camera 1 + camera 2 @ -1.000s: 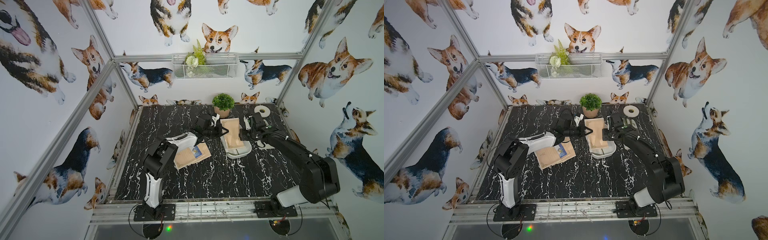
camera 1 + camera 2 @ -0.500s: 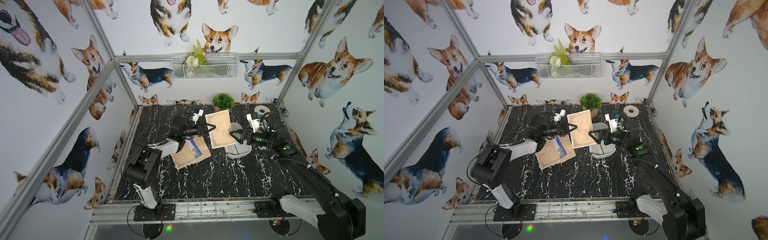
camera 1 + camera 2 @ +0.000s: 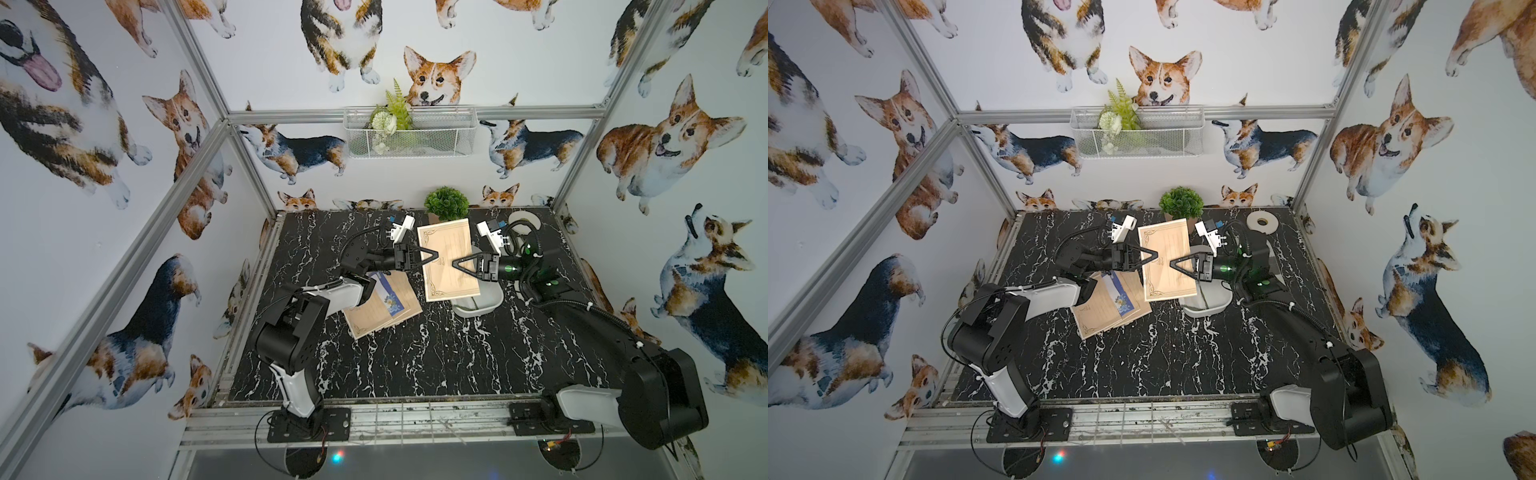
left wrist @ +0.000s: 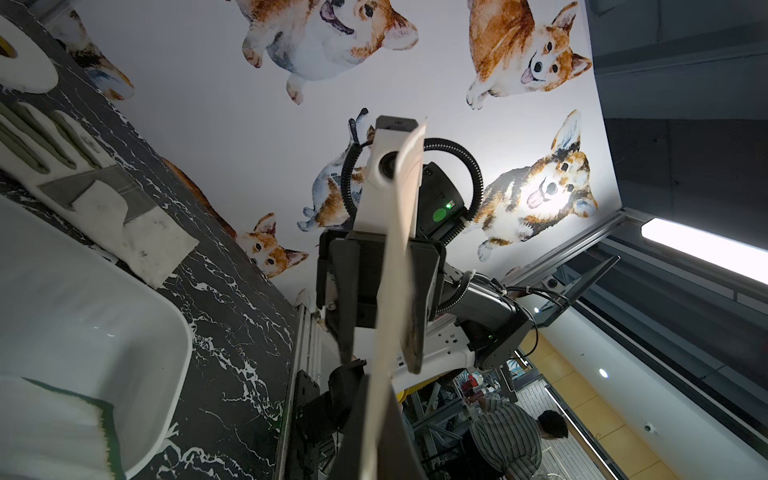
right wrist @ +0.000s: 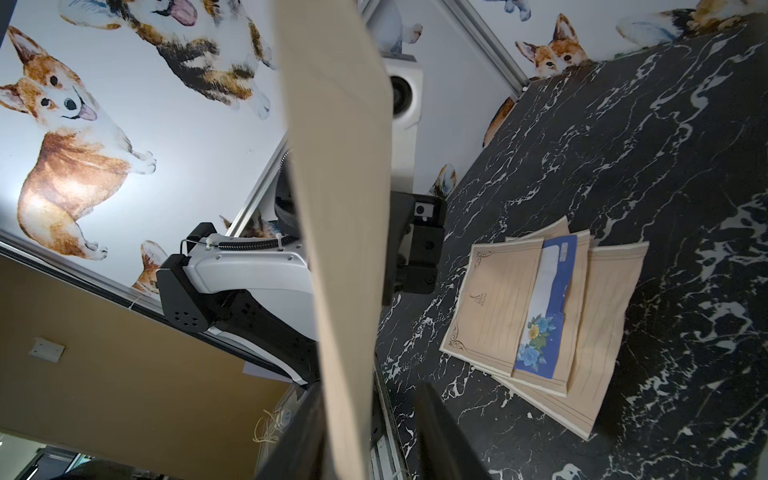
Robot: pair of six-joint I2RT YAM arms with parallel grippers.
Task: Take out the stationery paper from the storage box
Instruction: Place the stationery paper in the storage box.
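1. Tan ruled paper is the item in hand: one tan sheet (image 3: 445,245) hangs in the air, clear of the table (image 3: 415,365), spanning the space between the two sets of jaws.
2. Done, judging by the layout: a pile of sheets (image 3: 382,309), tan with one blue-floral, lies flat below and behind the left jaws, outside the box.
3. Left to do: the storage box (image 3: 484,311) sits under the raised sheet, below the right jaws. The left wrist view shows a white green-edged sheet (image 4: 54,428) apparently lying in it. I judge the task well advanced but unfinished, since the raised sheet also needs setting down.
4. Left gripper (image 3: 436,262): jaws clamped on the sheet's nearer long edge.
5. Right gripper (image 3: 455,262): jaws straddle the opposite edge. The right wrist view shows a gap beside one finger, so I cannot tell whether a grip is made.
6. Pose: both arms reach forward from the near rail with elbows raised and wrists turned inward. The grippers are level and pointing at each other, tips near together across the sheet.
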